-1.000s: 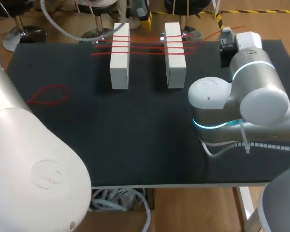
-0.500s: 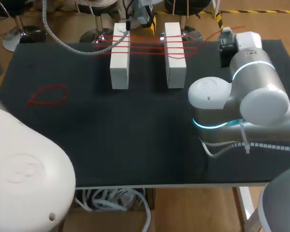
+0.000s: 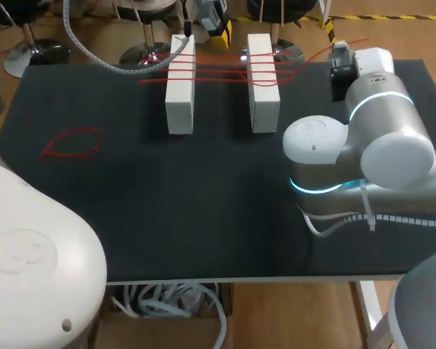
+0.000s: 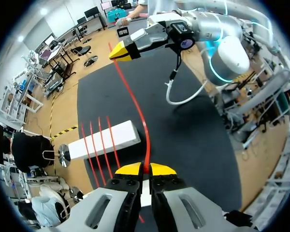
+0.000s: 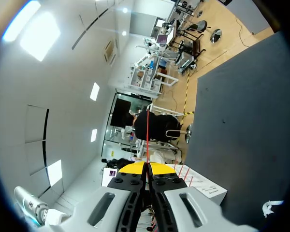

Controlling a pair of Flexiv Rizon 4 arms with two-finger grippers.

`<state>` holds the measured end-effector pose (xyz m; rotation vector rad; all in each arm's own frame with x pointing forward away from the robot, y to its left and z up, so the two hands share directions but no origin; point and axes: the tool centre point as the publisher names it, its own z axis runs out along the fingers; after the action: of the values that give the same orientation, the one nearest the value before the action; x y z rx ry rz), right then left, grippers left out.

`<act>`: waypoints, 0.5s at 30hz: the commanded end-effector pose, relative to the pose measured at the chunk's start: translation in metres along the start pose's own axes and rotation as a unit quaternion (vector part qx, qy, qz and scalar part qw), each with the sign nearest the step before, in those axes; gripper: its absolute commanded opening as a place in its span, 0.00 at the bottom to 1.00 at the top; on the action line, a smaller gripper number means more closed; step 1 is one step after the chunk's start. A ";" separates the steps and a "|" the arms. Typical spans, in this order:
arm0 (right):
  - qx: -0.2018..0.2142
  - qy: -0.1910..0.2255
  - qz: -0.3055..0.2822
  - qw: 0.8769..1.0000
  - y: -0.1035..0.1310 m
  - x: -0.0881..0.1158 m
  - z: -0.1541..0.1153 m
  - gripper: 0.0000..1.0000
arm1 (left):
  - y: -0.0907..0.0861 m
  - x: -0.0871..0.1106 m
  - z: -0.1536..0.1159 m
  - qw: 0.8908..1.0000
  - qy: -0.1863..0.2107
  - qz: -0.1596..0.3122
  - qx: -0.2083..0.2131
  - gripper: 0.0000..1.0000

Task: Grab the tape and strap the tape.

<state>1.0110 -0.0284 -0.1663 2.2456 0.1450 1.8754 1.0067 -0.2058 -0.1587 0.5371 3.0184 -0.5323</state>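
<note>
Overhead, shows two white blocks [image 3: 179,94] standing side by side toward the far edge of the black table [image 3: 203,211], with red tape [image 3: 218,69] strung across both in several near-parallel strands, and a loose red loop [image 3: 71,143] lying well apart on the left side. Could drag those laid strands off, or tip a block, if swung sideways from here. Can make out both claws from up there, and catches the left arm [image 3: 36,276] as a pale bulk at the near left corner and the right arm [image 3: 363,145] folded at the elbow, wrist raised by the far right of the table. Along the left wrist, shows the left gripper [image 4: 145,169] with yellow tips pressed together on the tape, held high near a white block [image 4: 104,140] crossed by several strands, and follows one seemingly taut red line out to the right gripper [image 4: 118,52], likewise pinched on it and hanging above the table. Could snap the tape, or slip it out of one pinch, if pulled further apart with so little slack. Along the right wrist, confirms that clamp: tips together on a thin red thread running straight ahead, a block just beside the fingers. Might lay the new wrap crooked if lowered off line.
</note>
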 end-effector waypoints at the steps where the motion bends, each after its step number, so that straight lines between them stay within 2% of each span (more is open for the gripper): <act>1: 0.002 -0.003 0.000 1.000 0.001 0.002 -0.001 0.00 | 0.000 -0.001 0.000 1.000 0.002 0.000 -0.002 0.00; 2: 0.002 -0.003 0.000 1.000 0.001 0.002 -0.001 0.00 | 0.000 -0.001 0.000 1.000 0.002 0.000 -0.002 0.00; 3: -0.020 0.070 -0.037 0.997 0.002 0.002 -0.002 0.00 | 0.000 -0.001 0.000 1.000 0.002 0.000 -0.002 0.00; 4: -0.046 0.056 -0.049 0.996 0.003 0.004 -0.002 0.00 | 0.000 -0.001 0.000 1.000 0.002 0.000 -0.002 0.00; 6: -0.086 0.112 -0.059 0.988 0.006 0.011 -0.002 0.00 | 0.000 -0.001 0.000 1.000 0.002 0.000 -0.002 0.00; 7: -0.103 0.094 -0.069 0.988 0.007 0.013 -0.004 0.00 | 0.000 -0.001 0.000 1.000 0.002 0.000 -0.002 0.00; 8: -0.122 0.115 -0.074 0.983 0.008 0.014 -0.004 0.00 | 0.000 -0.001 0.000 1.000 0.002 0.000 -0.002 0.00; 11: -0.143 0.132 -0.106 0.975 0.009 0.017 -0.008 0.00 | 0.000 -0.001 0.000 1.000 0.002 0.000 -0.002 0.00; 14: -0.181 0.089 -0.152 0.968 0.011 0.015 -0.011 0.00 | 0.000 -0.001 0.000 1.000 0.002 0.000 -0.002 0.00; 15: -0.188 0.063 -0.171 0.965 0.012 0.013 -0.012 0.00 | 0.000 -0.001 0.000 1.000 0.002 0.000 -0.002 0.00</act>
<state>1.0002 -0.0490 -0.1385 1.8911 0.2396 1.8920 1.0071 -0.2058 -0.1588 0.5389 3.0196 -0.5327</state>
